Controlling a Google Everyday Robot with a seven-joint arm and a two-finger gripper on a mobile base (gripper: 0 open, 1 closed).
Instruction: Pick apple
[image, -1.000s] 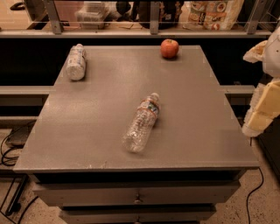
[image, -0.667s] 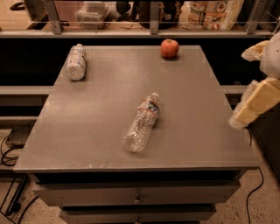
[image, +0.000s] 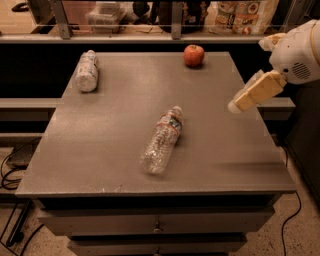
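The apple (image: 194, 55) is small, round and red-orange. It sits upright near the far right corner of the grey table (image: 115, 125). My gripper (image: 234, 106) reaches in from the right edge on a white arm, above the table's right side. It is well in front of and to the right of the apple, not touching it.
A clear plastic bottle (image: 162, 140) lies on its side in the middle of the table. Another bottle (image: 87, 71) lies at the far left corner. A shelf with bags and boxes (image: 240, 15) runs behind the table. Drawers (image: 157, 225) sit under the top.
My gripper has swung forward and to the left, from beside the table's right edge to over its right side, closer to the apple. The apple and bottles have not moved.
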